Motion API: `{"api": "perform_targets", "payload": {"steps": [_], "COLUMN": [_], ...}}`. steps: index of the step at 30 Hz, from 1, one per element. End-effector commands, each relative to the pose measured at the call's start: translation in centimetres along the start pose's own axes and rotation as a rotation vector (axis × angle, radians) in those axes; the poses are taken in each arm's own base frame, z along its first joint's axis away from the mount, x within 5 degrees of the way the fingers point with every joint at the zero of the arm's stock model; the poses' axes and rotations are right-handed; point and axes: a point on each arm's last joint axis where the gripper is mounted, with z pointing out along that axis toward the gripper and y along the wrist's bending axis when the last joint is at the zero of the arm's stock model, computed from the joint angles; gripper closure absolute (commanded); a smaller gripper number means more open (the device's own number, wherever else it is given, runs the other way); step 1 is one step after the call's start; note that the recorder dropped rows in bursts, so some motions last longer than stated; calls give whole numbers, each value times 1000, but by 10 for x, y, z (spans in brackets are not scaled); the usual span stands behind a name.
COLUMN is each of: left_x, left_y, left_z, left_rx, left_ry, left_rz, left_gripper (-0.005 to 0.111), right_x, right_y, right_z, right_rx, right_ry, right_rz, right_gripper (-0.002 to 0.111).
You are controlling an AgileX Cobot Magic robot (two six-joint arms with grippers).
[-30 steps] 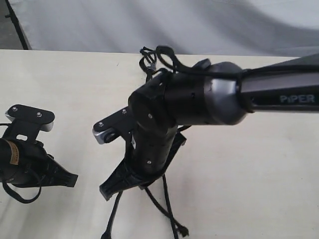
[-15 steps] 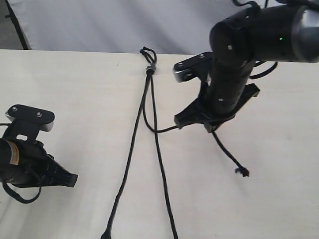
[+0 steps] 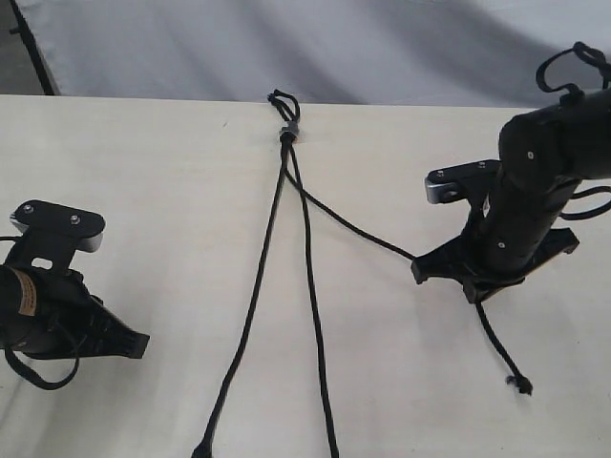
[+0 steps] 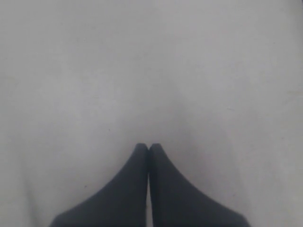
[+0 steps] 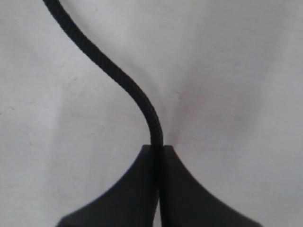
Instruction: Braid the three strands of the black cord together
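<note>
The black cord hangs from a small grey band (image 3: 288, 129) with a short loop (image 3: 282, 101) at the table's far middle. Two strands run toward the near edge: the left strand (image 3: 250, 299) and the middle strand (image 3: 312, 315). The third strand (image 3: 355, 222) stretches out to the right into my right gripper (image 3: 447, 269), which is shut on it; its knotted tip (image 3: 520, 384) trails past the jaws. In the right wrist view the strand (image 5: 124, 79) enters the closed gripper (image 5: 157, 147). My left gripper (image 3: 141, 343) rests at the near left, shut on nothing (image 4: 148, 145), away from the cord.
The pale table (image 3: 134, 172) ends at a far edge against a white cloth backdrop (image 3: 382, 48). The right arm's cables (image 3: 568, 69) loop above its wrist at the right edge.
My right gripper has carried the third strand from over the middle of the cord out to the right, pulling it straight. The left arm has stayed still.
</note>
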Motion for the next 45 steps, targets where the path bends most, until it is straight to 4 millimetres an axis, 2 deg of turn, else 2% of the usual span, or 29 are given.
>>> {"api": "perform_targets", "payload": {"steps": [1,15,18,19,21,22,24,25,27,30,32,34,36,41,45], "left_x": [0,0,-1,-1,-1,-2,-6,-8,-13,-32,-47,-61,-67,-77,-83], "left_y": [0,0,0,0,0,0,-2,-5,-20,-67,-101,-131,-149,-180,-196], "left_z": [0,0,0,0,0,0,0,0,-2,-16,-25,-24,-19,4,26], "left_rx": [1,4,8,8,8,11,25,40,92,191,226,224,208,187,184], "left_ry": [0,-7,-17,-17,-18,-27,-64,-90,-143,-180,-142,-78,-15,120,175], "left_rz": [-12,-14,-14,-14,-14,-14,-23,-21,13,117,168,215,224,202,173], "left_gripper": [107,107,107,107,107,107,107,107,102,78,62,52,50,51,51], "right_x": [7,8,9,9,7,6,2,0,-1,6,16,23,24,22,22], "right_y": [-1,0,0,0,0,0,-1,-2,-6,-10,-12,-14,-14,-15,-15], "right_z": [7,8,8,8,8,6,-12,-35,-75,-133,-154,-165,-166,-162,-161], "right_rx": [-14,-13,-13,-13,-16,-17,-20,-25,-24,-37,-34,-23,-23,-4,-2], "right_ry": [2,7,11,11,-10,-22,-97,-191,-377,-644,-709,-726,-722,-711,-702], "right_rz": [21,14,14,8,-36,-51,-56,-57,-59,-47,-45,-50,-50,-79,-84], "right_gripper": [109,107,91,73,54,48,47,48,49,49,49,49,49,49,49]}}
